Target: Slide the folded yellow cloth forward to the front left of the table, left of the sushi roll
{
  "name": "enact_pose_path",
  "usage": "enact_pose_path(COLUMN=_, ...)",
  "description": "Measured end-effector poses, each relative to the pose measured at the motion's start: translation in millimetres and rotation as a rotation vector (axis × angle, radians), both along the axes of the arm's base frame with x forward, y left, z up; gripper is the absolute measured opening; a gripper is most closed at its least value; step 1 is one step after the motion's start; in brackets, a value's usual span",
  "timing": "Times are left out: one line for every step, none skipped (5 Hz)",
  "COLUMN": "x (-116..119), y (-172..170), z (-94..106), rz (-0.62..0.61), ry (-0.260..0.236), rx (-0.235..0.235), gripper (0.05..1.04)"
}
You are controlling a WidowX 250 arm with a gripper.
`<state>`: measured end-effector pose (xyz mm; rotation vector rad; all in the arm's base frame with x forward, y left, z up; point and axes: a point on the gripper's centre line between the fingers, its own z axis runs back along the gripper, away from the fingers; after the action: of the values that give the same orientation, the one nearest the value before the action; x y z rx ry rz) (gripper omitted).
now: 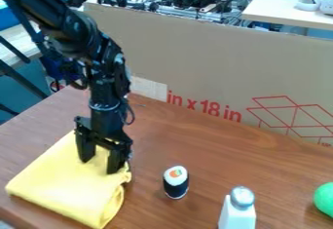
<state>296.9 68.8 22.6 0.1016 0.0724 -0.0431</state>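
Jaws set apart, the black gripper [99, 166] is positioned over the yellow cloth [58, 189], near its upper right part as seen by the camera. Yellow fabric is seen between the spread fingers, and nothing is gripped; whether the cloth is touched by the tips cannot be told. The cloth itself is laid out on the brown tabletop [195, 150], folded in layers, with a loose, rounded fold bunched along its right side. Just to the right of the cloth, a small sushi-like piece [175, 182] is stood upright. Farther right of it, a white bottle with a silvery top [238, 211] is placed, and a green ball [323, 199] is seen well apart from the cloth. Beyond the cloth, the table is backed by a cardboard panel [195, 57] marked in red.

Of the work with the cloth, an arrival at the fabric and a layered shape are shown. No hold is secured and no lift is made, and the bunched side is left unsmoothed. Whether the cloth is being approached or has been released cannot be judged, so progress is best described as uncertain.
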Motion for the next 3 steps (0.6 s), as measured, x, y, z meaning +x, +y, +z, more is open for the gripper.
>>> enact_pose_path(x=-21.5, y=-10.3, z=2.7, rz=-0.013, ry=0.022, rx=0.000, gripper=1.006)
enact_pose_path(x=-26.8, y=-12.1, z=2.4, rz=-0.016, ry=0.018, rx=-0.001, gripper=1.005)
enact_pose_path(x=-21.3, y=-8.0, z=4.9, rz=0.007, ry=-0.020, rx=-0.058, gripper=1.005)
